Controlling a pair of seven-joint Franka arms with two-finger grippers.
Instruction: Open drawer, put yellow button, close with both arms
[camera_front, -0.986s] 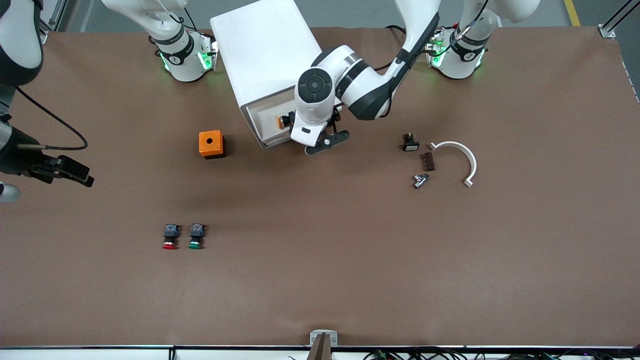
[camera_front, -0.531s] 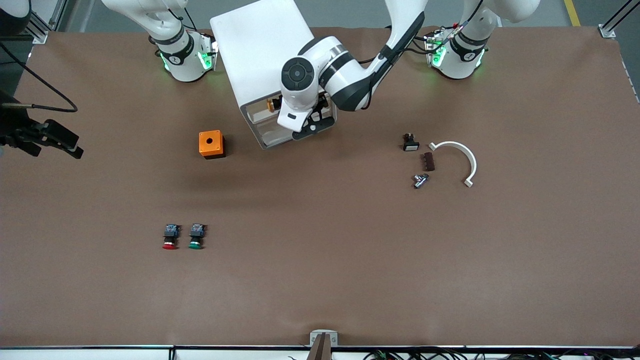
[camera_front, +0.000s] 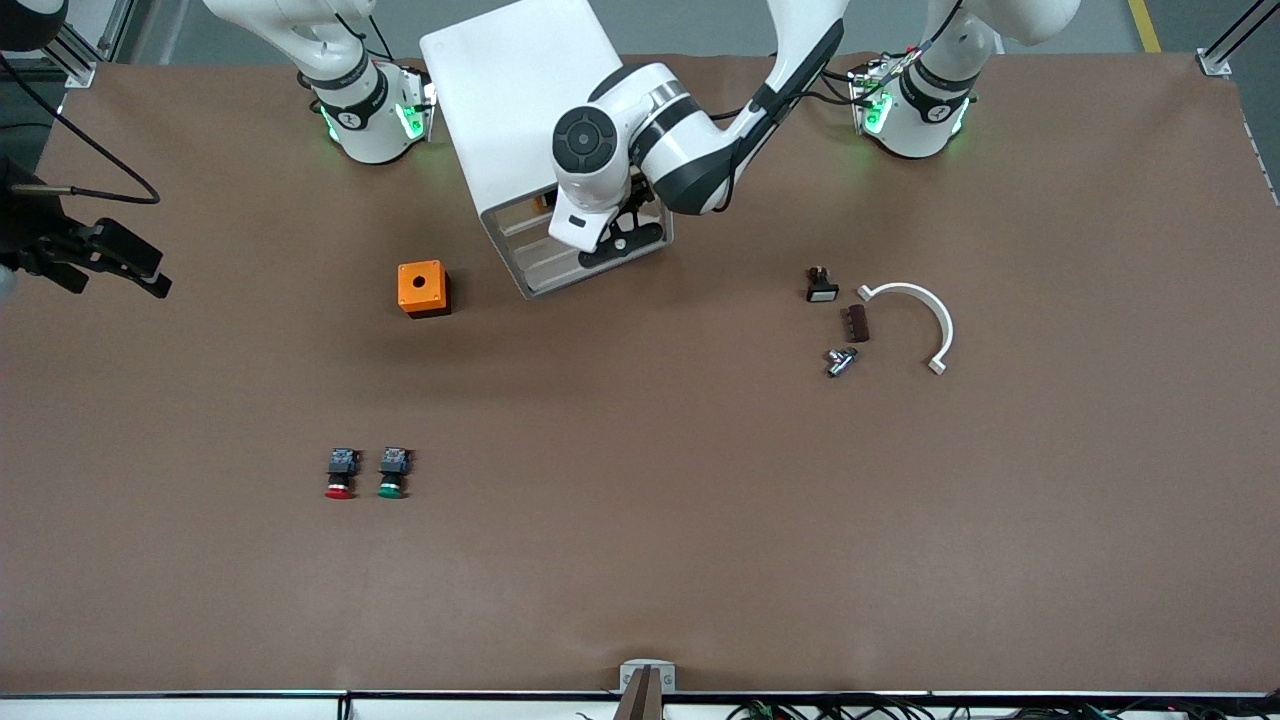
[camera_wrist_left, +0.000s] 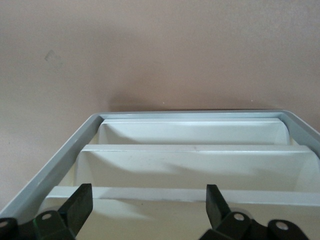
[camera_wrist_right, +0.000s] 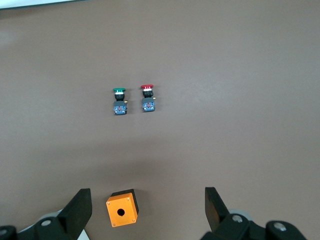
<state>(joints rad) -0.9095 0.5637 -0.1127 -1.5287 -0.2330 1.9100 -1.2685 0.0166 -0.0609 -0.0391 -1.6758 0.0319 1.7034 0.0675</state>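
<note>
The white cabinet (camera_front: 520, 100) stands between the arm bases. Its top drawer (camera_front: 515, 212) is pushed almost fully in. Only a sliver of the yellow button (camera_front: 544, 203) shows in the drawer, beside the left arm's wrist. My left gripper (camera_front: 612, 242) is at the cabinet's front. In the left wrist view it (camera_wrist_left: 148, 210) is open and empty, with white drawer fronts (camera_wrist_left: 190, 150) stacked in the grey frame (camera_wrist_left: 50, 172) just ahead. My right gripper (camera_front: 120, 262) is open and empty, up over the right arm's end of the table; it also shows in the right wrist view (camera_wrist_right: 145, 210).
An orange cube with a hole (camera_front: 422, 288) (camera_wrist_right: 121, 208) sits beside the cabinet's front. A red button (camera_front: 340, 487) and a green button (camera_front: 391, 486) lie nearer the camera. Small parts (camera_front: 822, 285), a brown block (camera_front: 857, 322) and a white curved piece (camera_front: 915, 320) lie toward the left arm's end.
My left gripper moved in toward the cabinet and the top drawer slid in with the yellow button. My right gripper rose and drifted toward the robots' side of the table.
</note>
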